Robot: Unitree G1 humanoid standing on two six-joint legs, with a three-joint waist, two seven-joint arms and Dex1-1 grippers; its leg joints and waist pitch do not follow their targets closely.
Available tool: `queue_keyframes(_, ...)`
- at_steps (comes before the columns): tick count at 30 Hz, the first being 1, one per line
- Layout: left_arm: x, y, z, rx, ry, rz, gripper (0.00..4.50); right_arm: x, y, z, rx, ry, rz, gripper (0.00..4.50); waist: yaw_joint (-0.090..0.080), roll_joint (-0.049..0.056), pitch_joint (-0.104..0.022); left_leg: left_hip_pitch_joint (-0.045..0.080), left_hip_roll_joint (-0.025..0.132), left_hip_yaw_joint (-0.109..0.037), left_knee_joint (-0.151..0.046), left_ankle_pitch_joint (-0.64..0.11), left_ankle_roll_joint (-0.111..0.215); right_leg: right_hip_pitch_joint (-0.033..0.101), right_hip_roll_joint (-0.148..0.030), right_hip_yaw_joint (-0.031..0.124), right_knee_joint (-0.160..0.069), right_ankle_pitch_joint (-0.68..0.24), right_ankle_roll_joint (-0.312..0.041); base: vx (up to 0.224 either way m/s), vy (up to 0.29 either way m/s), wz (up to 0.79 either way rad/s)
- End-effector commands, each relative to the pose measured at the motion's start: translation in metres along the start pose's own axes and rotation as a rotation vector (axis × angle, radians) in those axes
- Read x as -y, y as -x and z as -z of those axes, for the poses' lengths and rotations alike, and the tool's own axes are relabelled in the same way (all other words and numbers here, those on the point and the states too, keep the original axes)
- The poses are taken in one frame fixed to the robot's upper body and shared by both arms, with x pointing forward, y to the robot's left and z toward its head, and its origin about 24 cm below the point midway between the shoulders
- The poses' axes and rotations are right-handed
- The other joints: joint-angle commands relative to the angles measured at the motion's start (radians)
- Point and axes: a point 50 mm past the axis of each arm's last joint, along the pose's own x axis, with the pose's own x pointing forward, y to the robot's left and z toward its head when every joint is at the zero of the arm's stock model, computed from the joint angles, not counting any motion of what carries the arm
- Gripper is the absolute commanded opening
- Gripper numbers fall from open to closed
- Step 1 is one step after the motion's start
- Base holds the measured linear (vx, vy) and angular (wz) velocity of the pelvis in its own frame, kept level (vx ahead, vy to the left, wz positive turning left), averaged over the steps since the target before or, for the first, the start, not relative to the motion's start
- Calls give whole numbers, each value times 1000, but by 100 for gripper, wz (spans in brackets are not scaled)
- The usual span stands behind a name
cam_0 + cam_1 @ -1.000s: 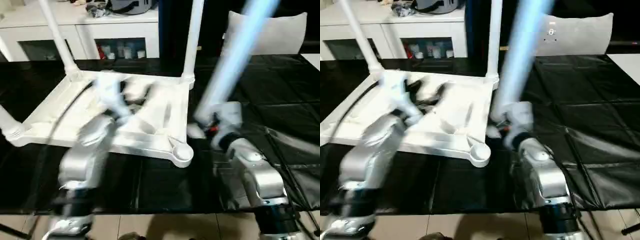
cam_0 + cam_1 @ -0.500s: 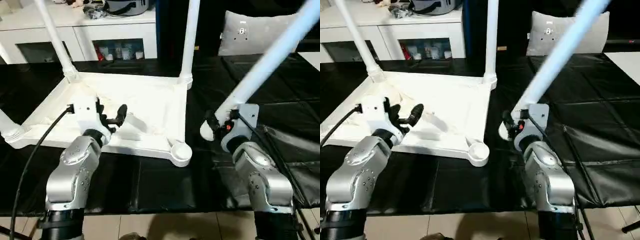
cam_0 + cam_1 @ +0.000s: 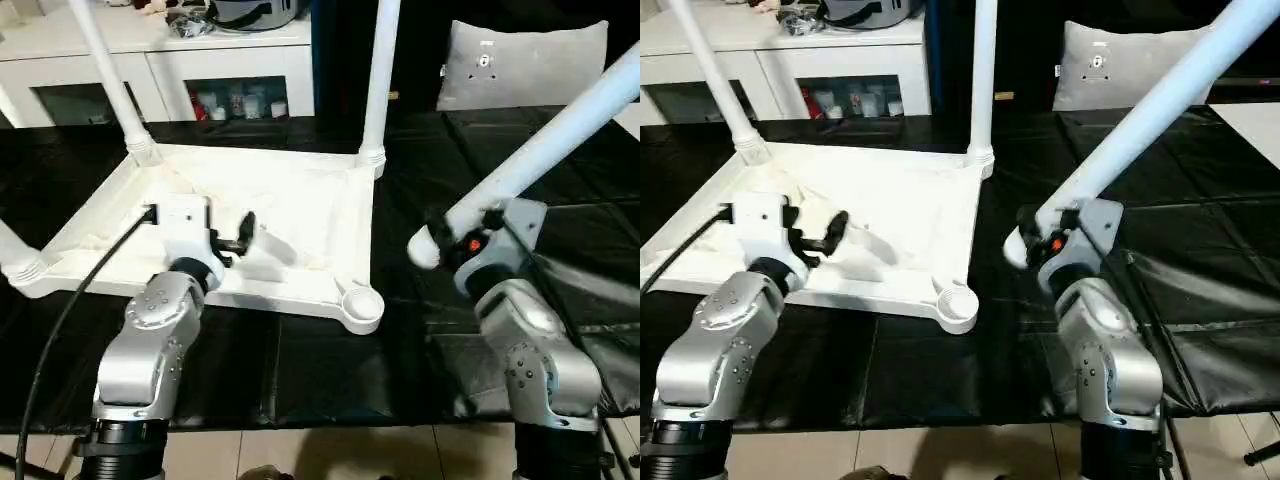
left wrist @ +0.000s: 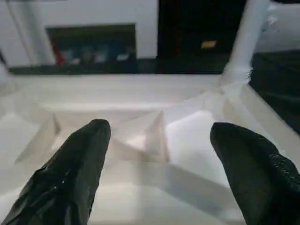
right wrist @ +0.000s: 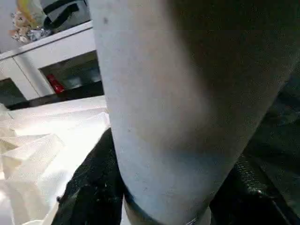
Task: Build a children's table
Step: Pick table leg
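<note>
The white tabletop (image 3: 300, 190) lies upside down on the black-covered table. White legs stand in its far left socket (image 3: 105, 70) and far right socket (image 3: 380, 75), and a third leg (image 3: 10, 245) rises at the near left corner. The near right socket (image 3: 361, 302) holds nothing. My left gripper (image 3: 232, 240) hovers open over the ribbed underside, its black fingers (image 4: 79, 168) wide apart. My right gripper (image 3: 462, 235) is shut on another white leg (image 3: 545, 140), near its lower end. That leg slants up to the right, its lower end a little right of the near right socket.
A grey cushion (image 3: 525, 60) leans at the back right. A white cabinet (image 3: 180, 60) with clutter on top stands behind the table. The black cover (image 3: 300, 370) lies over the table, with loose folds (image 3: 600, 290) at the right.
My right gripper has moved a little to the right with the leg, which now slants lower. My left gripper has shifted slightly over the tabletop and stays open.
</note>
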Motion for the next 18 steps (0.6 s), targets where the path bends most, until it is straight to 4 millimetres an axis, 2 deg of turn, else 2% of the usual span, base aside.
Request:
queue_keyframes(1, -3, 2, -2, 34, -25, -3, 392, -4, 4, -1, 2, 16, -40, 191, -1, 0, -57, 17, 89, -59, -90, -271, 8, 37, -118, 78, -96, -396, 10, 0, 0, 0)
queue_keyframes(3, -3, 6, 1, 39, -6, 3, 392, -7, 8, 0, 12, 9, -83, 191, 0, 0, -55, 17, 90, -59, -90, -275, 11, 38, -119, 78, -97, -404, 11, 0, 0, 0)
queue_keyframes(5, 0, 11, 8, 14, 12, 5, 392, -7, 8, 1, 19, 49, -72, 191, -1, -5, -56, 14, 92, -59, -90, -266, 15, 38, -119, 77, -96, -411, 9, 0, 0, 0)
queue_keyframes(6, 1, 12, 10, 9, 11, 7, 392, -6, 8, 1, 21, 60, -66, 191, -1, -3, -56, 15, 92, -58, -90, -266, 15, 37, -118, 77, -96, -415, 9, 0, 0, 0)
queue_keyframes(7, 1, 13, 11, 8, 9, 8, 392, -6, 8, 1, 23, 64, -63, 191, -1, -8, -54, 17, 90, -56, -89, -273, 16, 34, -119, 78, -100, -441, 12, 0, 0, 0)
queue_keyframes(11, 5, 18, 18, -4, 27, 12, 392, -8, 9, 4, 4, 112, -91, 191, -2, -12, -48, 21, 88, -56, -88, -297, 15, 30, -118, 74, -109, -506, 31, 0, 0, 0)
queue_keyframes(16, 8, 23, 21, -4, 65, 40, 392, -15, 12, 13, -83, 109, -165, 191, -3, -14, -49, 19, 88, -58, -90, -300, 17, 31, -117, 75, -109, -496, 35, 0, 0, 0)
queue_keyframes(18, 9, 23, 22, -4, 58, 36, 392, -18, 13, 15, -97, 117, -213, 191, 0, -20, -50, 16, 89, -57, -90, -283, 21, 31, -118, 78, -107, -488, 34, 0, 0, 0)
